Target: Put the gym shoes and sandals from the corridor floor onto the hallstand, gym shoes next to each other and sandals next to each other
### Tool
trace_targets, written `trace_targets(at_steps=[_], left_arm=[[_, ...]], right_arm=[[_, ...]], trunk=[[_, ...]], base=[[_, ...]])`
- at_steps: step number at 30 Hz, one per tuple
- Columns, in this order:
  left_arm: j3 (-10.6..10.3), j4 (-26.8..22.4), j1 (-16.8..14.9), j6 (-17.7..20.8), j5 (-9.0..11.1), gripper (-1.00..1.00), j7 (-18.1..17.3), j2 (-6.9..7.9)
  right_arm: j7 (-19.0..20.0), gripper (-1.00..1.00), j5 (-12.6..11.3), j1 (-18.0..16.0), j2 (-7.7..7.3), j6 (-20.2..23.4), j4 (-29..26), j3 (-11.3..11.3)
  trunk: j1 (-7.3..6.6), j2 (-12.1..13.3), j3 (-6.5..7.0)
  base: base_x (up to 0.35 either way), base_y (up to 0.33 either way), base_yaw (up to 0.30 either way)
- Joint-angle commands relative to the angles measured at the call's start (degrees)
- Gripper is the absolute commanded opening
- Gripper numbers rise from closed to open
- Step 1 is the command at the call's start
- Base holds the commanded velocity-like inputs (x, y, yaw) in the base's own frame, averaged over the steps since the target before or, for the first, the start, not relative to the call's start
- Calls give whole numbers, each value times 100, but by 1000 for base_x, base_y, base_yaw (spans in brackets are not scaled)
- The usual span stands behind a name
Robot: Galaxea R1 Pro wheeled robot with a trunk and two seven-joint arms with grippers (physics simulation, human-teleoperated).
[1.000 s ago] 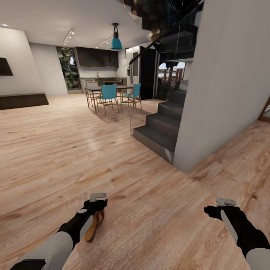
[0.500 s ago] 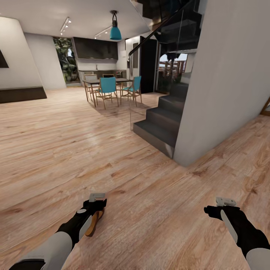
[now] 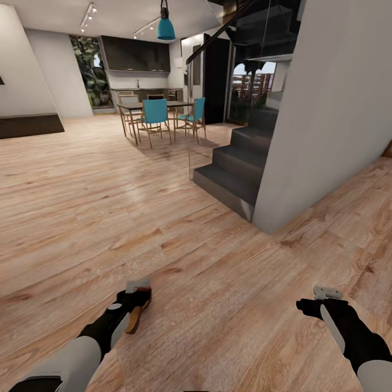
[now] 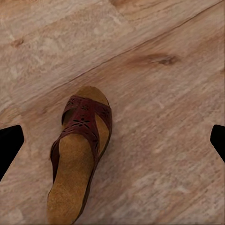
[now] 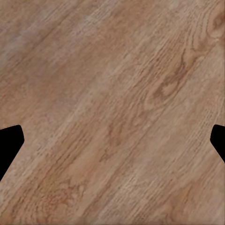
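One sandal (image 3: 135,320), with a dark red-brown strap and a tan footbed, lies flat on the corridor floor (image 3: 218,305) at the lower left of the head view. My left gripper (image 3: 136,294) hangs right above its front end, pointing down. In the left wrist view the sandal (image 4: 79,154) lies between the two black fingertips (image 4: 9,143), which stand far apart and touch nothing: open. My right gripper (image 3: 321,298) hovers over bare planks at the lower right, also open, with only wood between its fingertips (image 5: 9,140). The gym shoes and the hallstand are out of view.
A dark staircase (image 3: 234,174) with a glass side panel rises ahead, beside a tall white wall (image 3: 326,136). Far back stands a dining table with teal chairs (image 3: 155,117). Open plank floor stretches to the left and ahead.
The whole picture has shifted upward, so the camera moved. The left gripper now sits closer over the sandal, covering more of it. The right arm holds its place.
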Motion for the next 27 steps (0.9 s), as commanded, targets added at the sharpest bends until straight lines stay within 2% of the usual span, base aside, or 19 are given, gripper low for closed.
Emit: trace_targets(at_steps=[1, 9, 21, 27], left_arm=[[10, 1, -2, -8, 1, 100, 7, 8], [10, 1, -2, -28, 1, 100, 6, 54], [2, 1, -2, -34, 1, 100, -2, 61], [1, 1, -2, -38, 1, 100, 0, 62]], right_arm=[[-28, 100, -57, -1, -1, 23, -7, 0], [-28, 100, -57, 0, -1, 23, -7, 0], [-27, 100, -48, 0, -1, 8, -7, 6], [-27, 100, -42, 0, -1, 6, -7, 5]], trunk=[[-1, -2, -5], [-1, -2, -5], [-1, -2, -5], [-1, -2, -5]], base=[[0, 0, 0], [0, 7, 0], [0, 82, -3], [0, 10, -150]])
